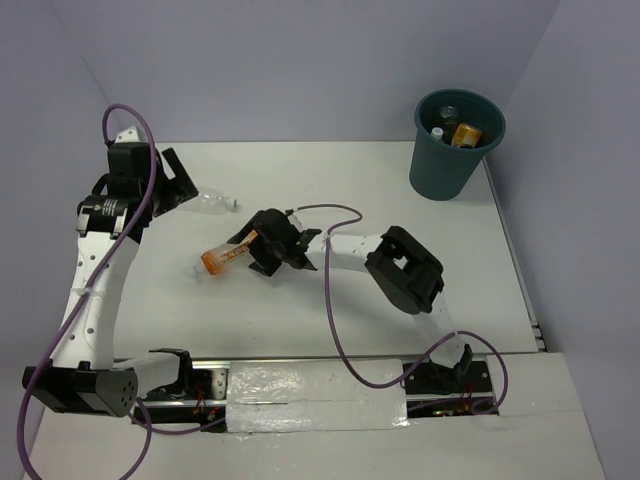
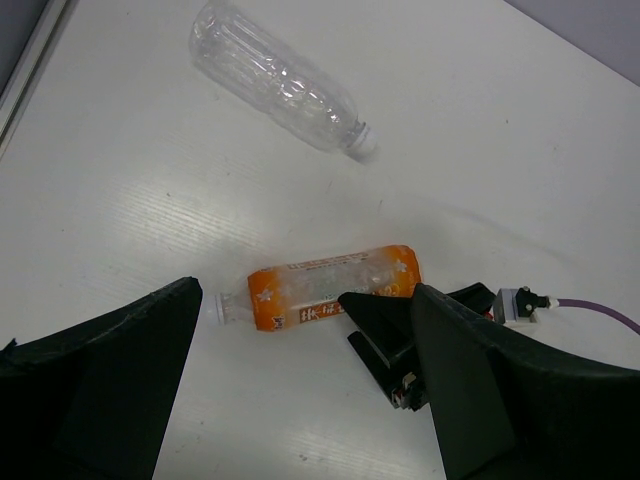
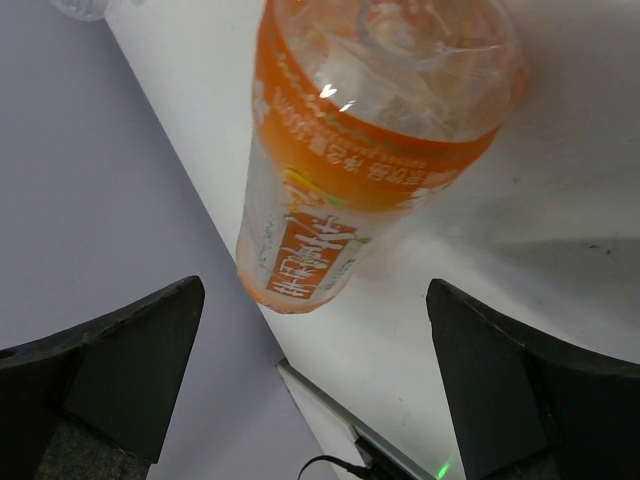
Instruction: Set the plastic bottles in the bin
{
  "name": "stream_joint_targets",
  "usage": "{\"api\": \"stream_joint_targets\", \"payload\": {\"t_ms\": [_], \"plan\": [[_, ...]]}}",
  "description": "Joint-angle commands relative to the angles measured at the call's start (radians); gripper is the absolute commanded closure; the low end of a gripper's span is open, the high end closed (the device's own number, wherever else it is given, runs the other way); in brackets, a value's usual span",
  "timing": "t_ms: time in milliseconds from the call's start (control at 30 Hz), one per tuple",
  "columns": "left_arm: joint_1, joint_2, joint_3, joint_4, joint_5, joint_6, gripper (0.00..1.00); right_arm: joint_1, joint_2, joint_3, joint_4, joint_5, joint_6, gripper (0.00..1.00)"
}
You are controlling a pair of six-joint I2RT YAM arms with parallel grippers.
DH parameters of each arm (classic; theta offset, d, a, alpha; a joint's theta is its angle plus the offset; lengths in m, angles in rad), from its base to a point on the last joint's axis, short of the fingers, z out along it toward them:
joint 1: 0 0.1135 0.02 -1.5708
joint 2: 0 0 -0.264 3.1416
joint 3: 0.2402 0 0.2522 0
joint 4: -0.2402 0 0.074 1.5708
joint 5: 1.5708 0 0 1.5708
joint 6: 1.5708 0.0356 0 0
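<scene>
Orange bottle (image 1: 224,258) is lined up in front of the open right pincer (image 1: 255,250).
The right pincer's jaws are held wide apart with nothing clamped, and the orange bottle lies on its side on the tabletop (image 1: 400,200), base end just at the jaws. For a sound grasp, the jaws should be carried further along the labelled body so that both sides are straddled squarely before closing. A light, round bottle is likely to roll or squirt away if pinched at its end. The left pincer (image 1: 175,185), also apart and empty, is poised beside the clear bottle (image 1: 215,203). Two bottles (image 1: 458,130) are already inside the bin (image 1: 440,170), well apart at the far right corner.
</scene>
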Motion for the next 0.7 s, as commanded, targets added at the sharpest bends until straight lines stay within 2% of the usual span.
{"api": "stream_joint_targets", "payload": {"t_ms": [0, 567, 667], "plan": [[0.004, 0.006, 0.014, 0.042, 0.008, -0.002, 0.01, 0.009, 0.019, 0.028, -0.034, 0.013, 0.057, 0.00], [0.003, 0.010, -0.008, 0.034, -0.001, 0.024, 0.01, -0.004, 0.125, 0.124, -0.049, 0.025, 0.087, 0.00], [0.003, 0.010, -0.001, 0.022, -0.004, 0.042, 0.01, -0.029, 0.156, 0.121, -0.025, 0.004, 0.136, 0.00]]}}
